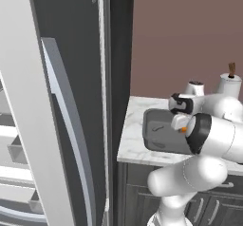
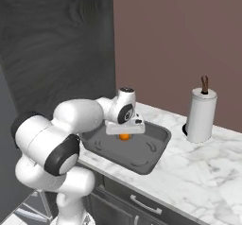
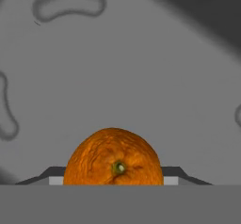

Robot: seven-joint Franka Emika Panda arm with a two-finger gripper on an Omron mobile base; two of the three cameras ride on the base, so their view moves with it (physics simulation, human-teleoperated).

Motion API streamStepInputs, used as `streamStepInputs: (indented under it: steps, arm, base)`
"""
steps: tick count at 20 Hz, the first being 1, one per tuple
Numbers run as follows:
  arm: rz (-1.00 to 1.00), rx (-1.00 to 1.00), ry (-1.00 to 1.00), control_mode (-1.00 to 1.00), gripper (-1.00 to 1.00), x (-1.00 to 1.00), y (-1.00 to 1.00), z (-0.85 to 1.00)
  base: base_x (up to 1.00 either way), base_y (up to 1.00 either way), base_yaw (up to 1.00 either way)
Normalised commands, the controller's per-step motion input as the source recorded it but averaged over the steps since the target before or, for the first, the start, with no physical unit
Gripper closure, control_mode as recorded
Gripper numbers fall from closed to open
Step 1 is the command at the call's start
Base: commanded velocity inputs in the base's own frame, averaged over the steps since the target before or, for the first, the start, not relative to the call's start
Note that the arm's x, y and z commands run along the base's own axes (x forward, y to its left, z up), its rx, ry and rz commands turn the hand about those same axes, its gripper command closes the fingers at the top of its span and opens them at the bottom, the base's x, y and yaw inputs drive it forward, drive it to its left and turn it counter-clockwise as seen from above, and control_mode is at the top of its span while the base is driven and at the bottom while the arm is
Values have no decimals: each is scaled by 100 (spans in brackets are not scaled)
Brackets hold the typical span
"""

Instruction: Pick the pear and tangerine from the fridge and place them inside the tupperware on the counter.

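Closest to the hand camera sits the small round bright orange tangerine (image 3: 113,157), its greenish stem dimple facing the lens, clamped between my gripper's (image 2: 124,135) two dark fingers, whose tips peek out on either side of the fruit. Behind it spreads the flat grey floor of the shallow dark grey rectangular tupperware tray (image 3: 141,68), marked with curved raised ridges.

From the left base view, going left to right: the tall fridge (image 1: 71,101) with its dark grey door and long curved silvery handle (image 1: 66,125) stands open at the far left, showing white shelves and bins (image 1: 14,149) inside. Beside it lies the white marble-patterned counter (image 1: 135,125) over dark grey cabinets, with the tupperware resting near its left end. My white arm reaches over the tray, and a sliver of orange shows at the hand.

From the right base view, my arm bends in from the left, and my gripper hangs over the tray's left half with the tangerine just beneath it, above the tray floor; whether it touches the floor I cannot tell. Further right on the counter stands an upright white paper towel roll (image 2: 201,115) on a brown-tipped holder, well apart from the tray.
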Motion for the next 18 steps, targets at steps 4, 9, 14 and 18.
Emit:
streamStepInputs:
  steps: [4,9,14,18]
  arm:
    - [22,0,0,-100,100,33,0,-25]
    - [21,0,0,-100,100,26,0,-29]
    - [15,0,0,-100,100,17,0,-35]
    - [9,0,0,-100,-100,13,0,-35]
  base:
    - [0,0,0]
    - [0,0,0]
    - [0,0,0]
    - [0,0,0]
